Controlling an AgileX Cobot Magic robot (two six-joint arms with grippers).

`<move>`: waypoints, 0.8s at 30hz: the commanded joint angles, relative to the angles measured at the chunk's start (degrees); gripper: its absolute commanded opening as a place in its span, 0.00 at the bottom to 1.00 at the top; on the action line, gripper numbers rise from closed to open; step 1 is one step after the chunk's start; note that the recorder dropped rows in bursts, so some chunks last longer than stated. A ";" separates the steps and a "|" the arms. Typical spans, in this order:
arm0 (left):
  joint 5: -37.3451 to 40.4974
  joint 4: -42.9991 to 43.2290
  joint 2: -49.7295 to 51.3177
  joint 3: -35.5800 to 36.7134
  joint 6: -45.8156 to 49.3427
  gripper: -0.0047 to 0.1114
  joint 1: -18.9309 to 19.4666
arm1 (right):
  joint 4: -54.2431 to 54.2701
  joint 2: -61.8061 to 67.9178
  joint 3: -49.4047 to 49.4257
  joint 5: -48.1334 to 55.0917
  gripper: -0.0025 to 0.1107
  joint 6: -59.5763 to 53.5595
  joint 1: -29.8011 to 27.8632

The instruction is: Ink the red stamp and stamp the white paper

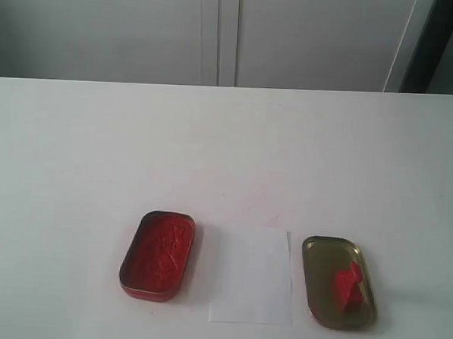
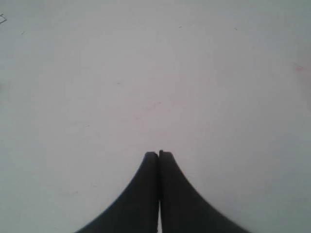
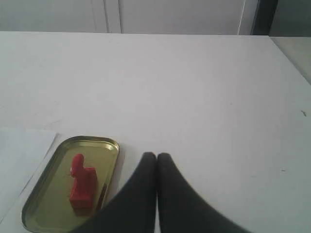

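Note:
The red stamp [image 1: 347,286] [image 3: 82,182] lies on its side in an open gold tin [image 1: 320,258] [image 3: 104,145] at the front right of the table. The white paper [image 1: 253,276] [image 3: 22,155] lies flat between that tin and the red ink-pad tin [image 1: 157,255], whose red pad faces up. My right gripper [image 3: 156,155] is shut and empty, held well above the table, short of the gold tin. My left gripper [image 2: 159,153] is shut and empty over bare tabletop. Neither gripper shows in the exterior view.
The white tabletop [image 1: 227,154] stretches back to pale cabinet doors [image 1: 218,32]. The table's right edge [image 3: 286,53] shows in the right wrist view.

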 commanded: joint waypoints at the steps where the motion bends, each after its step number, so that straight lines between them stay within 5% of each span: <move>1: 0.54 -0.14 -0.23 0.59 0.00 0.04 -0.16 | -0.29 -0.27 0.32 -2.16 0.02 0.04 -0.22; 17: 0.54 -0.14 -0.23 0.59 0.00 0.04 -0.16 | -0.29 -0.27 0.32 -28.01 0.02 0.04 -0.22; 24: 0.54 -0.14 -0.23 0.59 0.00 0.04 -0.16 | -0.29 -0.27 0.32 -30.02 0.02 0.04 -0.22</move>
